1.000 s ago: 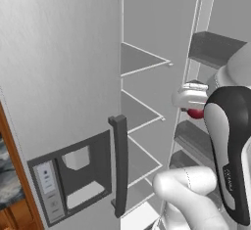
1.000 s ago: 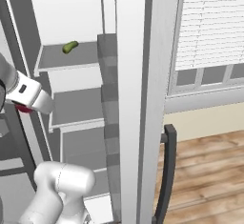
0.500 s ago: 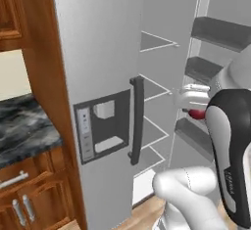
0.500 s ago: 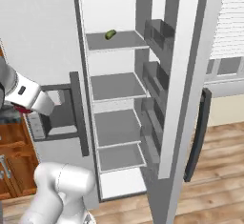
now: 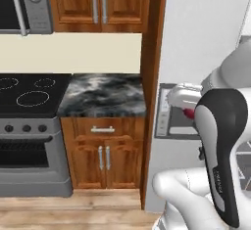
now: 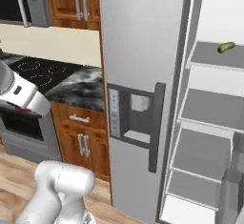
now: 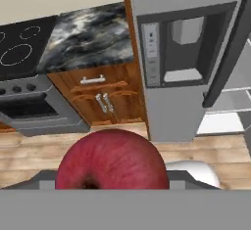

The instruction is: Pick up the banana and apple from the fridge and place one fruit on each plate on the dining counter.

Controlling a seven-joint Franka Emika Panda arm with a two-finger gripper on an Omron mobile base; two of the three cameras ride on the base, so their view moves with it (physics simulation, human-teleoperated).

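1. Since half a second ago both base views have swung round: the cameras have turned, so the open fridge shelves have slid off to the right and a stove and wall cabinets have come in on the left. The apple sits at the gripper as before.
2. The apple (image 7: pixel 112 159) is dark red and fills the bottom centre of the hand view, between the gripper (image 7: pixel 112 185) fingers; the fingers themselves still show on either side of it. In the left base view a sliver of red shows at the hand, beside the dark forearm.
3. The jaws stand clamped on the apple, held apart by its width.
4. The fridge (image 6: pixel 143 61) stands just right of the hand in the right base view, left door shut, its dispenser panel (image 6: pixel 131 116) facing the robot and a dark handle (image 6: pixel 156 125) beside it.
5. The fridge's right side is open; an olive-green fruit (image 6: pixel 226 47) lies on the top shelf.
6. Left of the fridge runs a marble-topped cabinet (image 5: pixel 103 94) with wooden doors, then a stove (image 5: pixel 27 94) with a black cooktop.
7. A microwave (image 5: pixel 24 4) hangs above the stove, beside wooden upper cabinets (image 5: pixel 98 4).
8. The floor (image 7: pixel 29 160) below is pale wood.
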